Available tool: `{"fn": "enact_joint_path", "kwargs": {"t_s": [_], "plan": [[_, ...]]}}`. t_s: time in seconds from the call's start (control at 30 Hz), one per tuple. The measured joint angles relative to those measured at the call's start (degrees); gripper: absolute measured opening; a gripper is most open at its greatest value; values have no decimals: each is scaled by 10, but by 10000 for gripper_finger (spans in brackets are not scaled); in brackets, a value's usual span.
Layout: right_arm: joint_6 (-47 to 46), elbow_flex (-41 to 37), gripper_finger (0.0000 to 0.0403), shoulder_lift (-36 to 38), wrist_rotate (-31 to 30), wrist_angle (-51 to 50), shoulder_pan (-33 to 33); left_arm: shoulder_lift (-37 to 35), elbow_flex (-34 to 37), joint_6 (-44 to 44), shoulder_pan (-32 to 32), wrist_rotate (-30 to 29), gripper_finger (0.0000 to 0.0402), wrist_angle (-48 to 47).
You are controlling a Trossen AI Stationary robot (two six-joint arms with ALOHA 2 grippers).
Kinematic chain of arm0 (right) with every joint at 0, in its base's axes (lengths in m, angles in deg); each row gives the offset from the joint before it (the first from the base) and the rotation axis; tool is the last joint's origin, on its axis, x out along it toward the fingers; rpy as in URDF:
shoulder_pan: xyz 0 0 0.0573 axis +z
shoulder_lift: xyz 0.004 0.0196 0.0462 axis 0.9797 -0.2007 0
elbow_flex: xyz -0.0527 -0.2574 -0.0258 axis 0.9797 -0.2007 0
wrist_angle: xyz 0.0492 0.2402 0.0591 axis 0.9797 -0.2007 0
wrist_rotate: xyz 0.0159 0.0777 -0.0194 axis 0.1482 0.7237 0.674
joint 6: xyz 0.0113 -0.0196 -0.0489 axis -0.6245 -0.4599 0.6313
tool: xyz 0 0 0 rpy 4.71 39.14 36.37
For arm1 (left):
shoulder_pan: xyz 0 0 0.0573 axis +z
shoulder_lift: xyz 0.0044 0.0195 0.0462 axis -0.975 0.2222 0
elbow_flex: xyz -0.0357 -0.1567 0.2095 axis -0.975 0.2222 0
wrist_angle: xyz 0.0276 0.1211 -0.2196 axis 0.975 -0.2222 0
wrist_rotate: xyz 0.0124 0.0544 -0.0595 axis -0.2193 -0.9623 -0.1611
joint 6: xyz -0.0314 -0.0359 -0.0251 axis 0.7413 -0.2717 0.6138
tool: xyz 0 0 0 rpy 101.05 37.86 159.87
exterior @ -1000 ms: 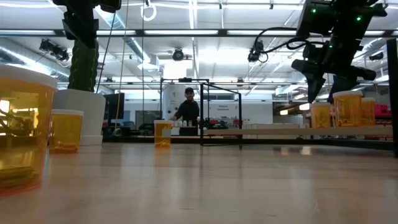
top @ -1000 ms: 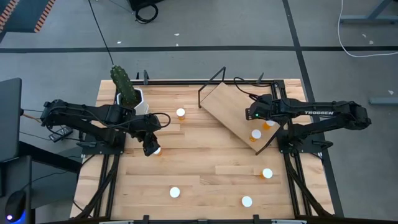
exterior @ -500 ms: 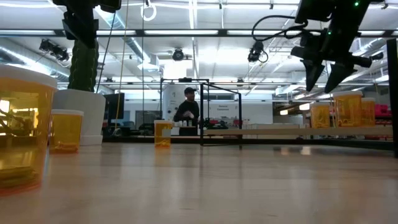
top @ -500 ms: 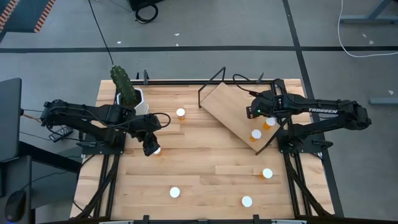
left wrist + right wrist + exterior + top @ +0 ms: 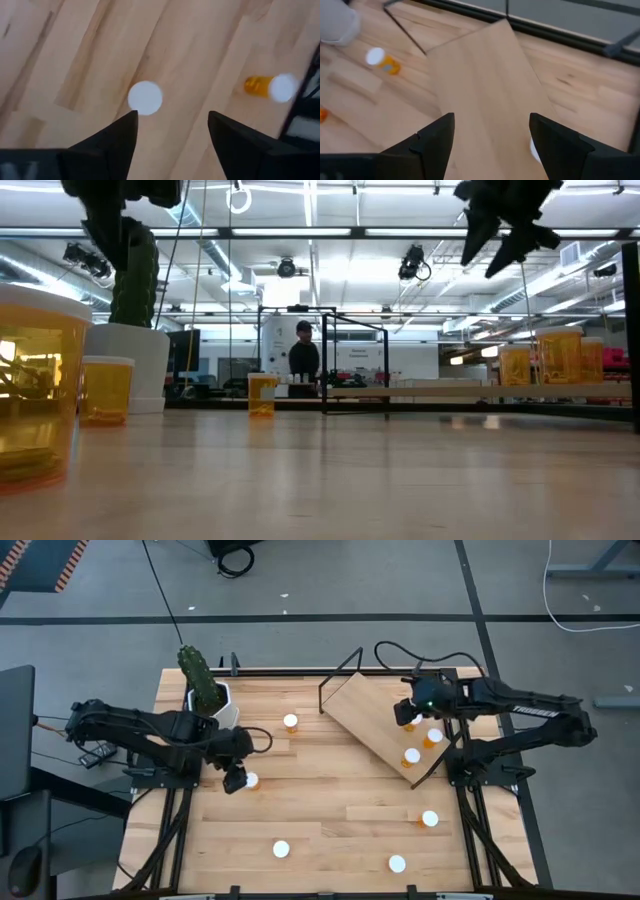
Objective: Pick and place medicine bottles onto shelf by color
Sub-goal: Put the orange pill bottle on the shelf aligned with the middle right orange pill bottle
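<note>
1. Over the right end of the shelf (image 5: 378, 720), seen from above: right gripper (image 5: 407, 712), raised clear of the board, beside three medicine bottles (image 5: 411, 756) standing on the board's right edge.
2. From the right wrist: fingers (image 5: 434, 136) spread wide, nothing between them, bare shelf board below; one orange bottle (image 5: 381, 60) standing on the surface beyond the board's far corner.
3. From table height: same gripper (image 5: 505, 230) high near the ceiling lights, jaws parted and empty, well above the bottles on the shelf (image 5: 545, 355).
4. Left of centre, seen from above: left gripper (image 5: 236, 780) just beside a white-capped bottle (image 5: 251, 781) on the surface, near the cactus pot (image 5: 212, 698).
5. From the left wrist: jaws open wide and empty, round white cap (image 5: 145, 97) of an upright bottle just ahead of the fingertips (image 5: 126, 125), not touched; second bottle (image 5: 270, 86) standing farther off.
6. Only from above: more bottles on the surface, one near the pot (image 5: 290, 722), three toward the near edge (image 5: 281, 850).
7. Only from table height: person (image 5: 304, 360) standing far behind the surface; large blurred bottle (image 5: 35, 385) close to the lens.
</note>
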Motion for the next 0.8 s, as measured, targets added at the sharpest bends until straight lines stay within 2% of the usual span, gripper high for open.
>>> {"fn": "enact_joint_path", "kwargs": {"t_s": [0.2, 0.43, 0.7, 0.8], "plan": [[15, 20, 264, 0, 0, 0, 15, 0, 48, -1, -25, -25, 308, 11], [16, 20, 263, 0, 0, -2, 37, 0, 116, -3, -58, -50, 363, 94], [16, 20, 263, 0, 0, -3, 58, 0, 160, 2, -84, -123, 378, 132], [16, 20, 263, 0, 0, -3, 63, 0, 173, 1, -88, -131, 378, 148]]}}
